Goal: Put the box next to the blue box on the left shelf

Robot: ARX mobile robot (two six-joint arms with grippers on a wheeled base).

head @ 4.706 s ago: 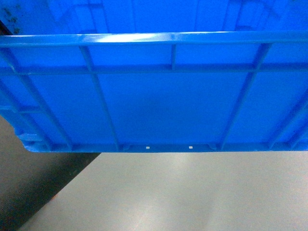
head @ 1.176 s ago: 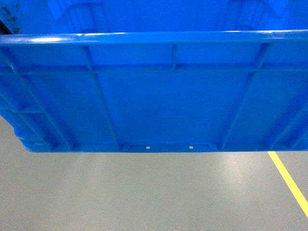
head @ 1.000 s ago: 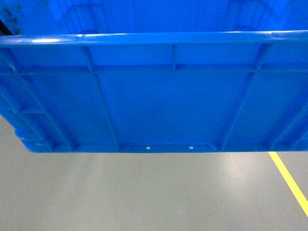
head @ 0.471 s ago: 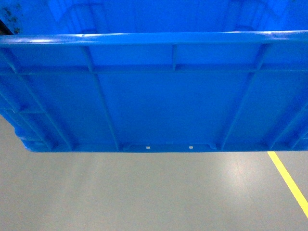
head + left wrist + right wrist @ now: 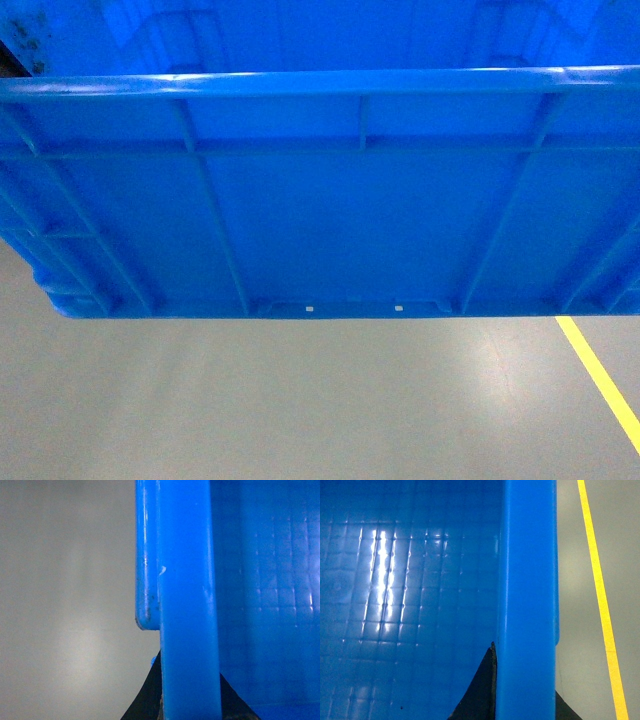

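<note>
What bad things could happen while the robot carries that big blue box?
The box fills most of the head view, so the robot may not see the shelf or anything ahead. Each side seems held only at the rim, where dark fingers show on either side, so the box might slip or tilt. The yellow line on the floor suggests a marked lane it could drift across.

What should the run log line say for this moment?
phase: carrying | box: held off grey floor | left gripper: shut on box rim | right gripper: shut on box rim | yellow line: right | shelf: not in view
</note>
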